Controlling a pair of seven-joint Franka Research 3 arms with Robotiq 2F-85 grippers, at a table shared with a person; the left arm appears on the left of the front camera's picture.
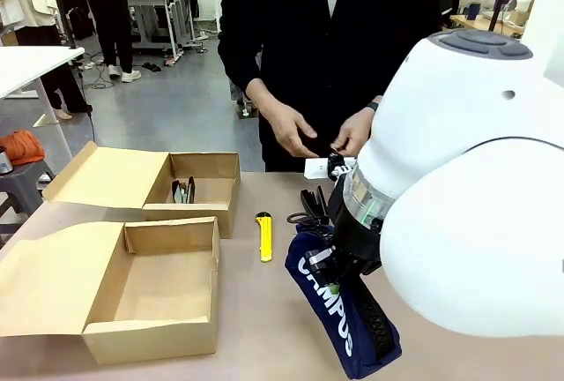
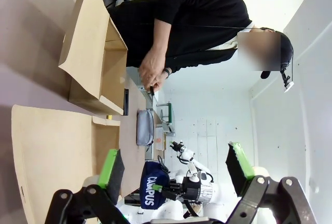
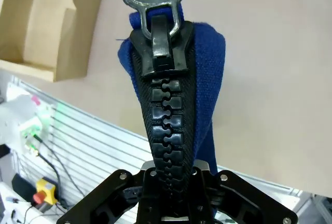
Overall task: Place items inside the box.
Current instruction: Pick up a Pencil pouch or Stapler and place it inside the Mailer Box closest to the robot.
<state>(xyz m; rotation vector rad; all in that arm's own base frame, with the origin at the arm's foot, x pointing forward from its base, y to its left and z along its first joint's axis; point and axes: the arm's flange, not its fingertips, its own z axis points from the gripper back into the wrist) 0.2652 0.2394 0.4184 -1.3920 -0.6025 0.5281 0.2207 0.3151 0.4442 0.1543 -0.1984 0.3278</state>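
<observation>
A navy pouch (image 1: 342, 310) lettered "CAMPUS" hangs tilted over the table's right side, with my right gripper (image 1: 330, 266) shut on its zipper edge. In the right wrist view the black zipper (image 3: 166, 105) runs down into my shut right gripper (image 3: 168, 175). The yellow utility knife (image 1: 264, 235) lies on the table left of the pouch. Black clip-like tools (image 1: 310, 206) lie just behind the pouch. An open cardboard box (image 1: 150, 288) stands front left, and a second box (image 1: 216, 169) behind it holds small black items (image 1: 183, 190). My left gripper (image 2: 175, 167) hangs open with nothing between its fingers.
A person stands at the far side, with both hands (image 1: 291, 130) together over the table edge, fingering a small black thing (image 1: 336, 166). Both boxes have flaps (image 1: 106, 174) spread out to the left. Bare tabletop (image 1: 256, 328) lies between the near box and the pouch.
</observation>
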